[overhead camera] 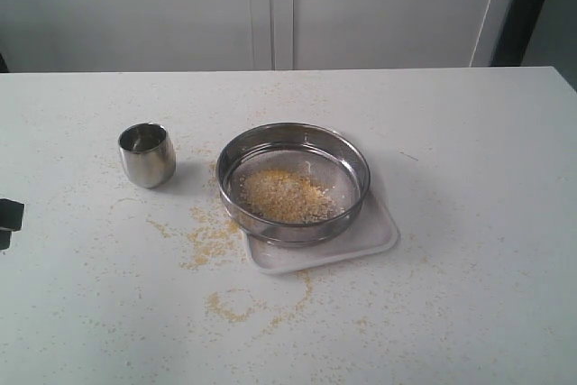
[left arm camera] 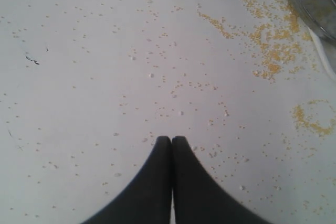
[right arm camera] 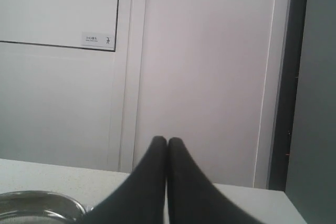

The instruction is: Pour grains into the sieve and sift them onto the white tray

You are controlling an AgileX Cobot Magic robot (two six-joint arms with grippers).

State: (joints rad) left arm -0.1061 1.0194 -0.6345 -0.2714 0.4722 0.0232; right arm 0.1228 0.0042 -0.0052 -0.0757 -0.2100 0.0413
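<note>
The left tool [left arm camera: 171,139] hangs low over the table [overhead camera: 469,313] on the left side, its two dark fingers pressed together with nothing between them. Next stands the small steel cup [overhead camera: 147,154], upright and apart from the rest; whether anything is left inside it I cannot tell. Between the cup and the sieve [overhead camera: 297,233] a scatter of spilled grains [overhead camera: 212,236] lies on the table, with a faint ring of them nearer the front.

The sieve rests on the white tray [overhead camera: 383,233], covering most of it and overhanging its left side, and a heap of yellow and pale grains sits on the mesh. The sieve looks stiff and fairly light, but its polished wall is probably slippery. The surest hold seems to be a pinch across the upright rim, one finger inside and one outside, clear of the heap. The grains are loose and will roll at any tilt, so level, gentle shaking suits them. The thin tray may slide if nudged.

On the right, the right tool [right arm camera: 167,140] is closed and empty, raised and facing the wall, with the sieve's rim well off to its lower left
</note>
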